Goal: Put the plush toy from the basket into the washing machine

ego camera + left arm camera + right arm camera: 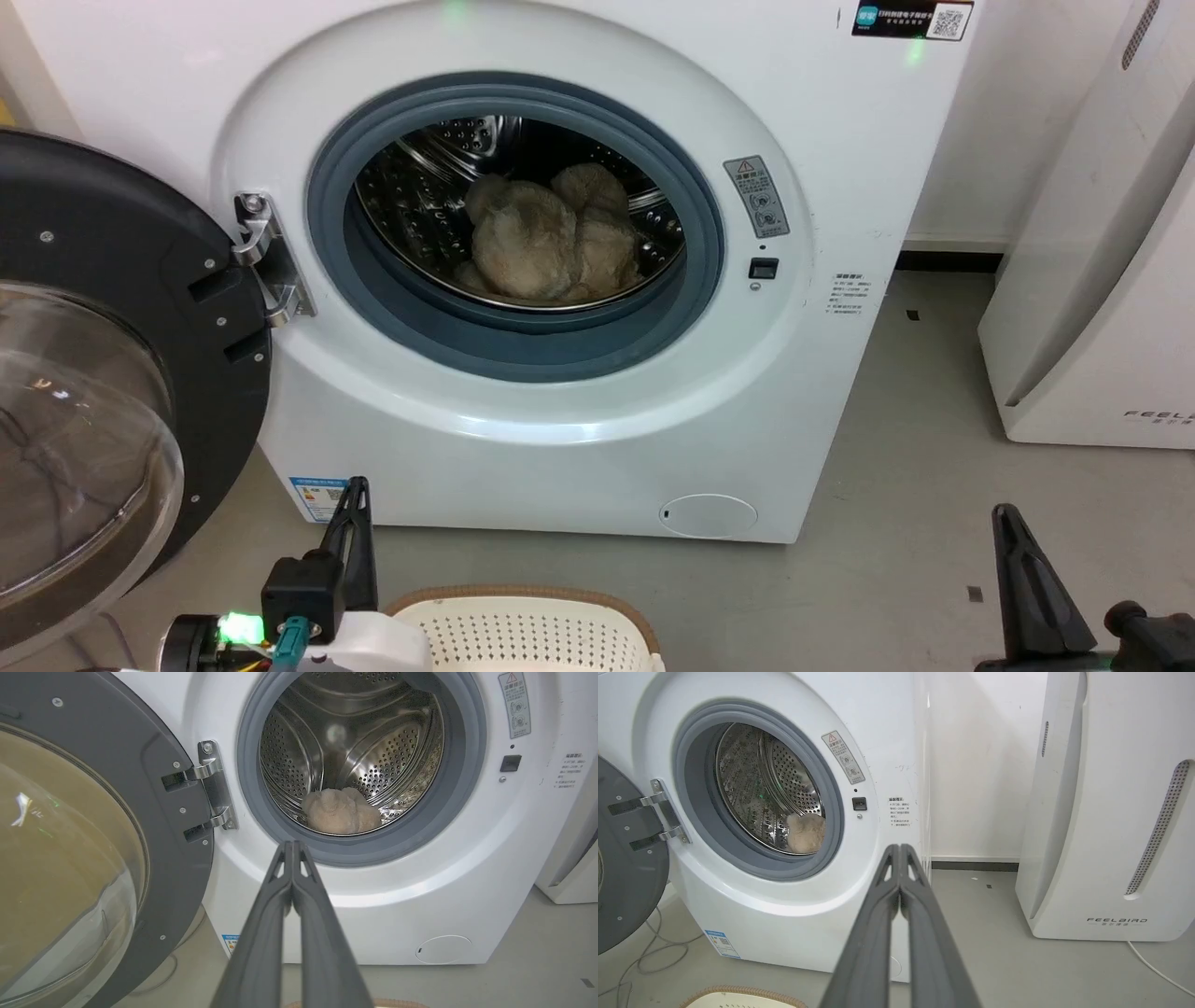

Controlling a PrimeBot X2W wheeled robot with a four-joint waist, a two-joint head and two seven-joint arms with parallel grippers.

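Inside the steel drum [411,205] of the washing machine [560,439], the plush toy [551,238] lies bunched at about 6 o'clock of the porthole, wholly behind the grey gasket [523,341] as far as the head view shows, with no limb draped over the lip. The basket [523,597] sits on the floor at 6 o'clock of that view, and the part of it in view holds nothing. The left gripper [292,845], at 7 o'clock in the head view, has its two fingers pressed together on nothing and points at the lower gasket. The right gripper [900,847], at 5 o'clock, is likewise closed and empty, aimed at the machine's front right corner. By my reading the placing itself is done, and what remains is to bring the arms to rest cleanly. The black-framed door [112,373] hangs wide open at 9 o'clock, close beside the left arm, so that arm should draw straight back and low rather than swing outward into the glass. The right arm has the white appliance [1092,327] at 3 o'clock and wants the same straight retreat. Should any limb prove to overhang the gasket, a gentle push with closed fingers towards 12 o'clock would seat it deeper.
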